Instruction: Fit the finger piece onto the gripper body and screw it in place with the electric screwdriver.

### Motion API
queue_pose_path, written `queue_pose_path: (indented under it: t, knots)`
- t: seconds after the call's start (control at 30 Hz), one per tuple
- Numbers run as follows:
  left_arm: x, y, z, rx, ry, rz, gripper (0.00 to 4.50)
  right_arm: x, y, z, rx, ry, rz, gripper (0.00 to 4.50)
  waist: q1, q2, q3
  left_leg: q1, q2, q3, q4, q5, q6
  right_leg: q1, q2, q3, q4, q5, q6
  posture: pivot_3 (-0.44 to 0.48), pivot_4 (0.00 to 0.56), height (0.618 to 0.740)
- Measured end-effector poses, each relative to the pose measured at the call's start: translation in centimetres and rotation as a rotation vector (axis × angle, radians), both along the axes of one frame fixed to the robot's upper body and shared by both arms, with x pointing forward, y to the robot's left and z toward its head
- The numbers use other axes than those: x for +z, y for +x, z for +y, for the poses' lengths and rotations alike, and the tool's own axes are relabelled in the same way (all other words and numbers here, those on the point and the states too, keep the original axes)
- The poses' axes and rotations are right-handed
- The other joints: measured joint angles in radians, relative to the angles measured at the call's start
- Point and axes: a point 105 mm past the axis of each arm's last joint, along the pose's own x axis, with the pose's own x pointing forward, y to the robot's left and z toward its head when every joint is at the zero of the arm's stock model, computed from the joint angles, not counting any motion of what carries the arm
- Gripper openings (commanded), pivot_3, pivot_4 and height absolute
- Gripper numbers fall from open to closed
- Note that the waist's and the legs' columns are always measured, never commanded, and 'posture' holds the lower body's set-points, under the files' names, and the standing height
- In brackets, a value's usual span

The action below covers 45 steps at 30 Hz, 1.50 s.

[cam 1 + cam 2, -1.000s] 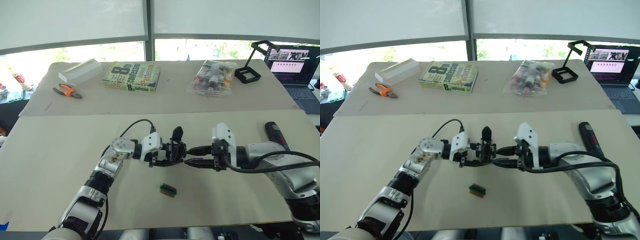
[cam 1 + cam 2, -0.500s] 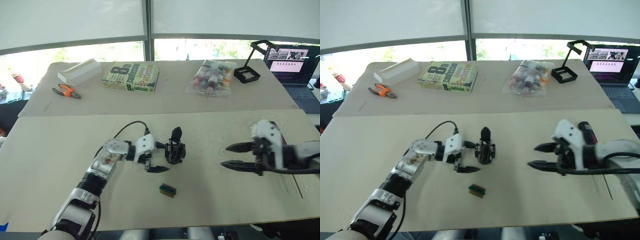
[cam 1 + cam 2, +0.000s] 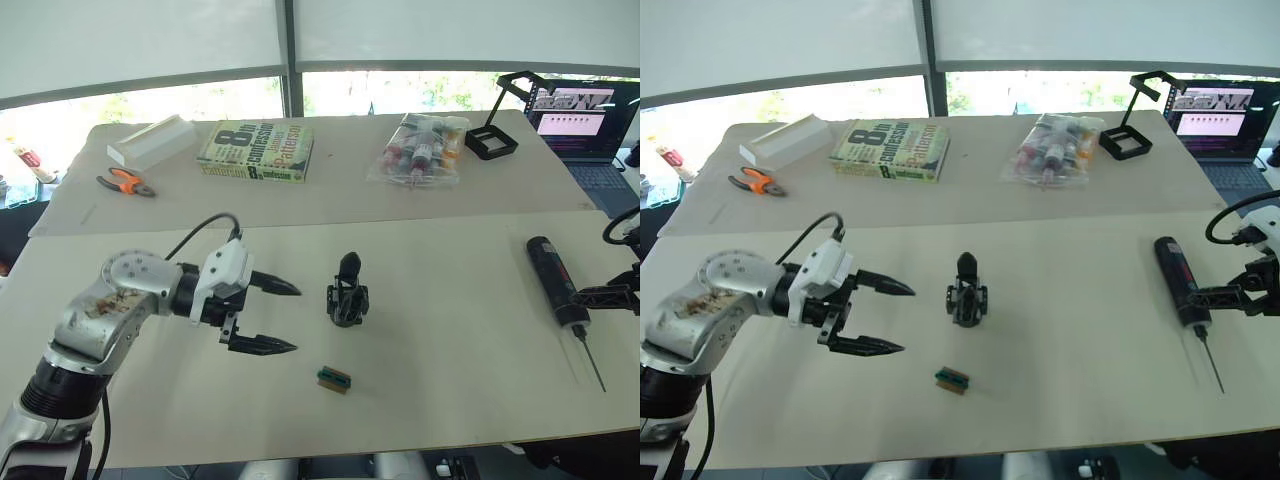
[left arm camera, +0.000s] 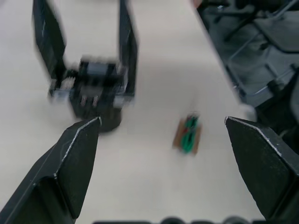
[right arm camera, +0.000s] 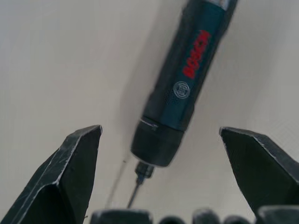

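Observation:
The gripper body [image 3: 347, 298] stands upright mid-table, with nothing holding it. In the left wrist view it [image 4: 96, 88] shows two black prongs rising from its base. The finger piece as a loose part is out of view, and I cannot tell whether one prong is it. My left gripper [image 3: 296, 319] is open, a little to the left of the body, with its tips pointing at it. The electric screwdriver [image 3: 552, 275] lies at the right, bit toward the near edge. My right gripper [image 5: 161, 133] is open, its fingers straddling the screwdriver's [image 5: 187, 79] front end without touching it.
A tiny green-and-brown block [image 3: 335, 379] lies in front of the gripper body. On the far table sit a white box [image 3: 155, 142], orange pliers [image 3: 130, 181], a book [image 3: 255, 150], a bag of small bottles [image 3: 420, 150], a black stand [image 3: 492, 140] and a laptop [image 3: 590, 120].
Both grippers have drawn away from the gripper body, which stays standing. The left one backed off to the left. The right one swung far right to the screwdriver.

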Motion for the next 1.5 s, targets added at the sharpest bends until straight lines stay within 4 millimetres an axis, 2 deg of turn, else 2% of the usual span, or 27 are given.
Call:
queue_pose_path:
  t: [0.17,0.37,0.47,0.57,0.73,0.83,0.97,1.13,1.5]
  knots:
    - [2.7,-0.1,-1.4,-0.003,-0.073,-0.031,4.50,-1.1,2.6,1.3,-0.035,0.077,0.062,4.47,-0.015,0.002,0.002,-0.001,0.000,0.000,0.000,0.001,-0.001,-0.002,0.000,0.000,0.001,0.000,0.000,0.000,0.150,0.740]
    - [4.2,-0.6,-2.2,-0.020,-0.098,-0.056,4.50,-3.7,2.7,1.0,-0.046,0.046,0.161,4.47,-0.009,0.003,0.002,-0.002,-0.001,-0.001,0.001,0.001,-0.001,-0.002,0.000,-0.001,0.001,0.000,0.000,0.000,0.150,0.740]
    - [5.1,-0.6,-2.6,-0.029,-0.107,-0.093,4.50,-3.8,3.0,0.8,-0.035,0.024,0.162,4.47,-0.011,0.003,0.002,-0.002,-0.001,-0.001,0.001,0.001,-0.002,-0.002,0.000,-0.001,0.001,0.000,0.000,0.000,0.150,0.740]
    - [5.4,-0.6,-2.7,-0.034,-0.107,-0.107,4.50,-3.8,3.2,0.7,-0.026,0.023,0.157,3.65,-0.014,0.003,0.002,-0.001,-0.001,-0.001,0.001,0.002,-0.004,-0.002,0.000,-0.001,0.002,0.000,0.000,0.000,0.150,0.740]
    - [5.9,-0.7,-3.2,-0.065,-0.111,-0.125,4.50,-3.7,2.6,0.9,0.057,0.043,0.170,1.97,-0.014,0.003,0.002,0.000,-0.001,-0.002,0.001,0.003,-0.004,-0.002,0.001,0.000,0.005,0.000,-0.001,0.000,0.150,0.740]
    - [5.5,-0.8,-3.1,-0.076,-0.113,-0.106,4.50,-3.6,1.9,1.4,0.198,0.031,0.165,1.92,-0.013,0.003,0.002,-0.001,-0.001,-0.002,0.001,0.003,-0.004,-0.004,0.001,0.000,0.006,0.000,-0.001,0.000,0.150,0.740]
    - [4.8,-0.3,-2.6,-0.082,-0.104,-0.063,4.50,-2.9,1.3,4.2,0.474,0.031,0.110,1.92,-0.016,0.004,0.003,-0.002,-0.001,-0.001,0.001,0.003,-0.005,-0.006,0.001,0.000,0.007,0.000,-0.001,0.000,0.150,0.740]
    - [5.1,0.0,-2.6,-0.102,-0.094,-0.085,4.50,-3.1,0.5,6.2,0.615,0.023,0.087,1.92,-0.013,0.005,0.003,-0.003,-0.001,-0.001,0.001,0.003,-0.005,-0.006,0.001,0.000,0.007,0.000,-0.001,0.000,0.150,0.740]
    - [5.0,0.0,-2.2,-0.136,-0.062,-0.069,4.50,-4.1,-0.2,6.5,0.743,-0.050,0.079,1.92,-0.014,0.005,0.003,-0.003,-0.001,-0.001,0.002,0.003,-0.005,-0.007,0.001,0.000,0.007,0.000,-0.001,0.000,0.150,0.740]
